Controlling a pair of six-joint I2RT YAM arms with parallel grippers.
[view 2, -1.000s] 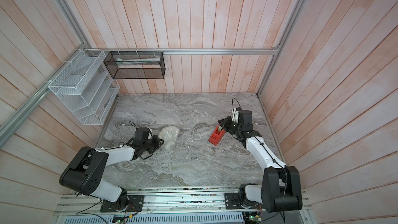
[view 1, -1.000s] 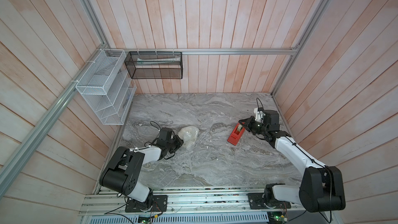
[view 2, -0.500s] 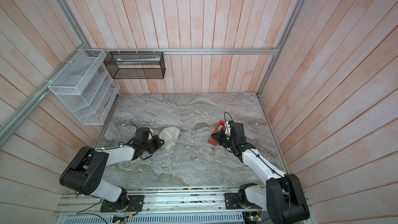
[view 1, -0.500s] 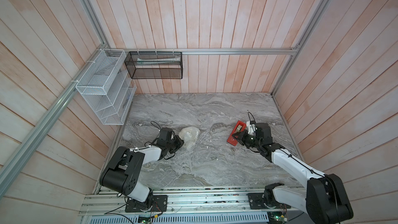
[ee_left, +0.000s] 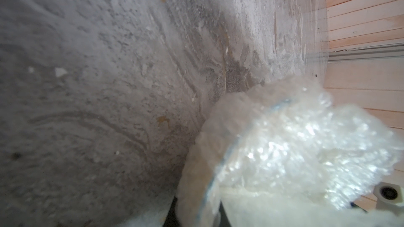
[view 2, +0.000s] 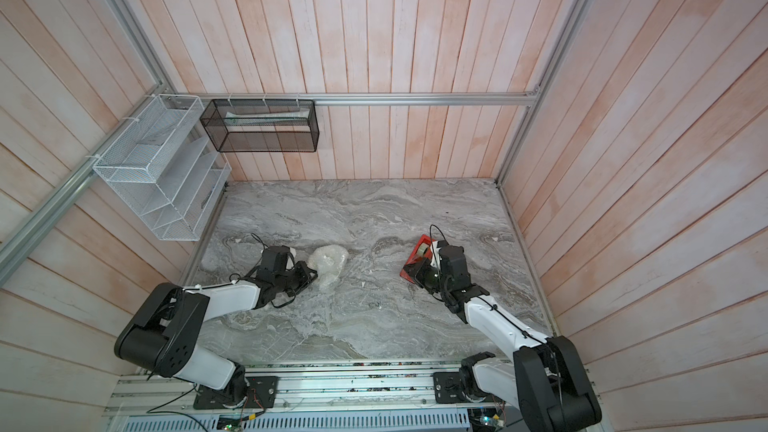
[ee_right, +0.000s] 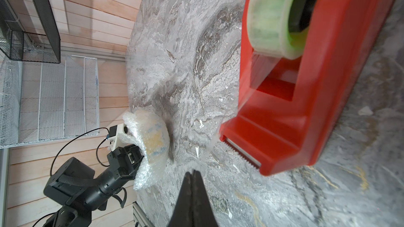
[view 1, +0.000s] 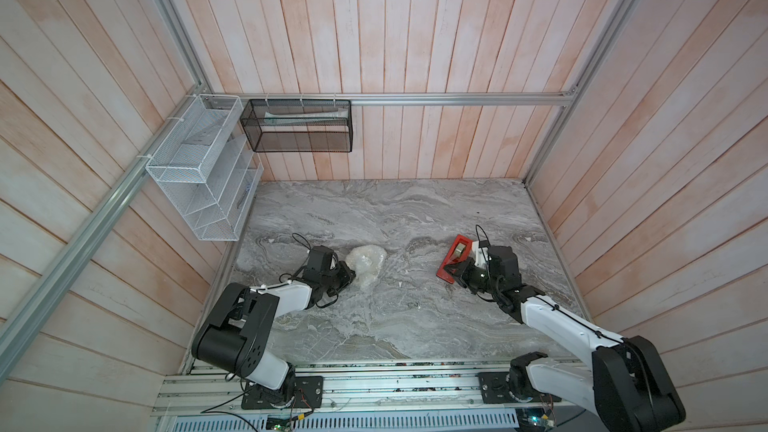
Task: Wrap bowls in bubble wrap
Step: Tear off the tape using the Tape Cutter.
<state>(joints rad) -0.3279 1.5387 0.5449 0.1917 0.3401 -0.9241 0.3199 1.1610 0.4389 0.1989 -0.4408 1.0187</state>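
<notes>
Wrapping in progress: the left gripper (view 1: 350, 275) is clamping the near-left side of the bubble wrap (view 1: 365, 263), which is bunched into a whitish bundle around the bowl (ee_right: 155, 141). The bowl's yellow and blue pattern is showing through the plastic in the right wrist view. The bundle is sitting on the marble table (view 1: 374, 209) in its left half, near the centre and well away from the left edge.

Across a wide stretch of open marble, the right gripper (ee_right: 193, 174) is pressing its jaws together on a sheer strip of clear tape (ee_right: 209, 149) that is running from the toothed end of the red tape dispenser (ee_right: 306, 110). The dispenser is lying at an angle in the right half, its near end just beside the gripper and apart from the right edge.

The far half of the tabletop is lying open up to the back wall, where a black mesh basket (view 1: 297, 130) is hanging. A white wire rack (view 1: 199, 184) is hanging on the left wall above the far-left corner. The arms' bases are standing on the rail (view 1: 374, 384) along the near edge.
</notes>
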